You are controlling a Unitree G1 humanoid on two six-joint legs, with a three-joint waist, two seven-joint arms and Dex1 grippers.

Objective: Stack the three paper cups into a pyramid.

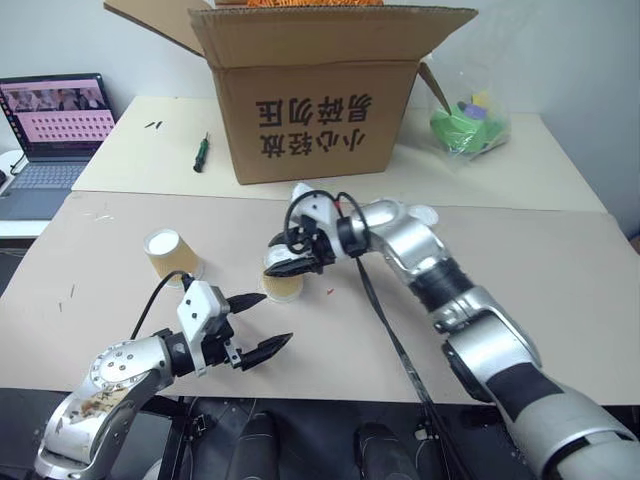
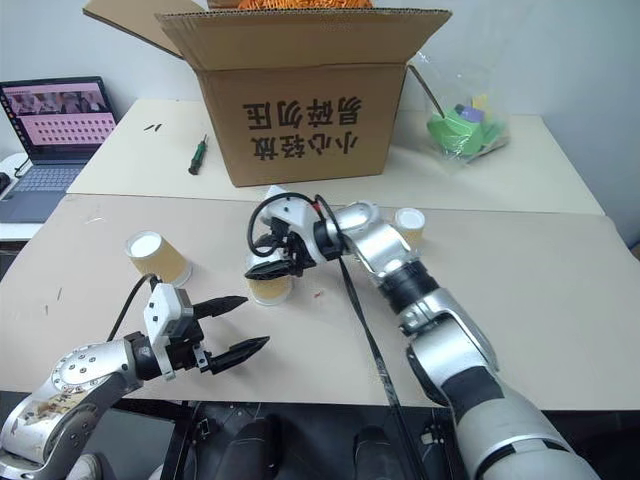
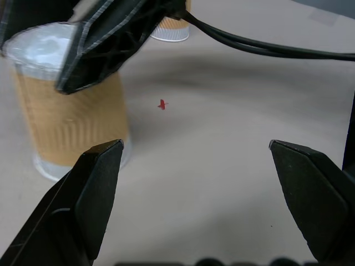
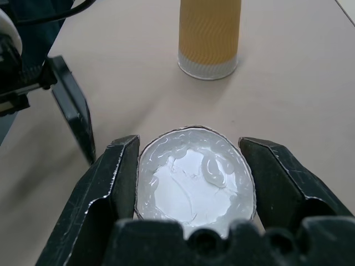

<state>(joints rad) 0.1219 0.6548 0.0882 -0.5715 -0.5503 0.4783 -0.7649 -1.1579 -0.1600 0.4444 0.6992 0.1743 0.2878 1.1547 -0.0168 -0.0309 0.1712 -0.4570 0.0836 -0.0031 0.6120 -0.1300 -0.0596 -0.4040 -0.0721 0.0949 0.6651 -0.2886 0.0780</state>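
Right fingers (image 4: 191, 183) clamped on middle cup (image 2: 270, 287) — left fingers (image 2: 235, 325) apart, table edge near.

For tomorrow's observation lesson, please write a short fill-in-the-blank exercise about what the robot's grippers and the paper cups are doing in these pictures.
1. The right gripper is closed around a paper ____.
2. The left gripper hovers with its fingers ____.
3. All three cups stand with the white base facing ____.
4. Behind the cups stands a big cardboard ____.

Missing words: cup; open; up; box
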